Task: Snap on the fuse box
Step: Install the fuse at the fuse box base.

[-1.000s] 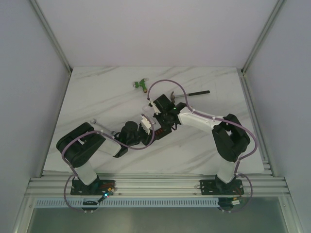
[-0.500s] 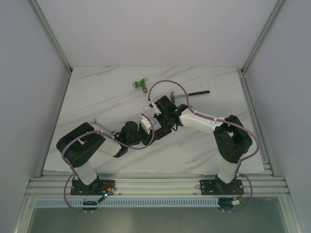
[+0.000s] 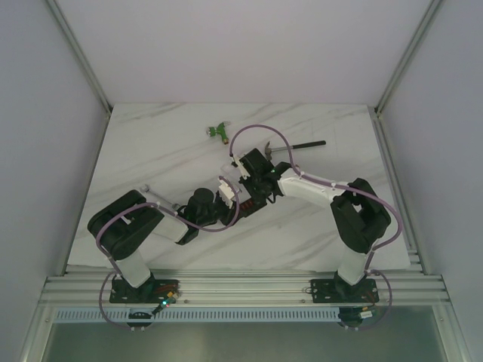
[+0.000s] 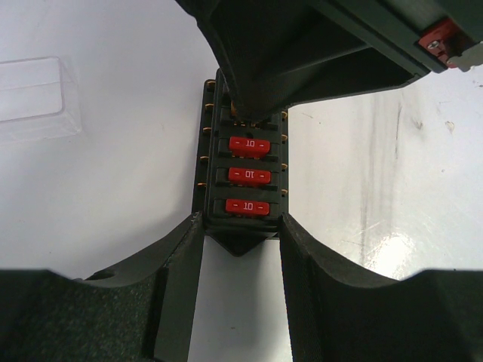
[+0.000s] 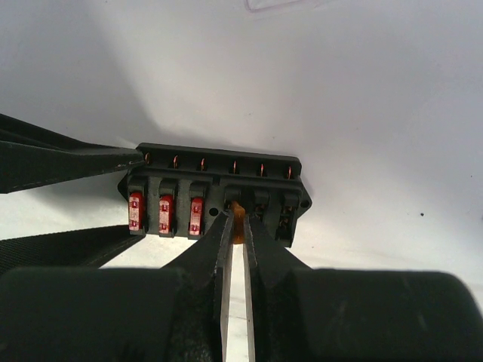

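Small black plastic fuse box (image 4: 247,175), one end clamped in the left pincer (image 4: 242,232). The right pincer (image 5: 236,220) pinches a tiny orange fuse (image 5: 236,209) at the box's middle.

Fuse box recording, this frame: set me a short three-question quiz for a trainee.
1. True or false: the clear lid is already seated on the fuse box.
2. How many red fuses show seated in the fuse box in the left wrist view? A) one B) three C) six
3. Fill in: the right gripper pinches a small ____ between its fingers, while the left gripper clamps the fuse box's end.

Key:
1. False; the lid lies on the table, apart from the box.
2. B.
3. orange fuse.
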Controlling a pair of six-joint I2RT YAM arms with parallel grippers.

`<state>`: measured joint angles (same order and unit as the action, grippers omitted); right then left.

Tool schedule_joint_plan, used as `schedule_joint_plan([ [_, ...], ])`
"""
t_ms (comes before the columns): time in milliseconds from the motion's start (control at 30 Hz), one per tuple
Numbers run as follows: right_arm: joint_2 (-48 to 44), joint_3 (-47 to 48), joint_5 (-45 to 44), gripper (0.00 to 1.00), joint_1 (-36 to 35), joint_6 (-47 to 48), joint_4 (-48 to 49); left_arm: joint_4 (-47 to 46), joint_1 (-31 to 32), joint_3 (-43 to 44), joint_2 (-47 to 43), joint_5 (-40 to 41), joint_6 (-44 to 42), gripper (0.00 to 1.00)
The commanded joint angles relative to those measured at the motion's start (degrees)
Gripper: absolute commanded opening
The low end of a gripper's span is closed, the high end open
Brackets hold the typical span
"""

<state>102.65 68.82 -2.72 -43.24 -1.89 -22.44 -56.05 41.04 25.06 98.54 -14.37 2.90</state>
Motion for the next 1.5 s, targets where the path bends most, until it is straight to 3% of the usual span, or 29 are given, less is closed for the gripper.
schedule_joint_plan([
  [0, 7.59, -2.48, -1.36, 0.00, -0.36, 2.18, -12.50, 1.08, -0.66, 0.02, 1.17, -0.28, 0.35, 0.27],
  [833, 11.43, -1.74, 0.23, 0.00, -3.34, 2.05, -12.67, 0.68, -1.37, -0.26, 0.81, 0.14, 1.24, 0.24],
  [1267, 9.12, 1.21, 2.52, 0.00, -5.18, 0.80, -13.40, 0.81, -1.38, -0.03, 1.02, 0.13, 1.49, 0.24],
  [1467, 9.24, 0.51, -0.67, 0.00, -3.92, -1.30, -13.30, 0.79, -1.40, -0.24, 0.77, 0.34, 1.56, 0.23],
])
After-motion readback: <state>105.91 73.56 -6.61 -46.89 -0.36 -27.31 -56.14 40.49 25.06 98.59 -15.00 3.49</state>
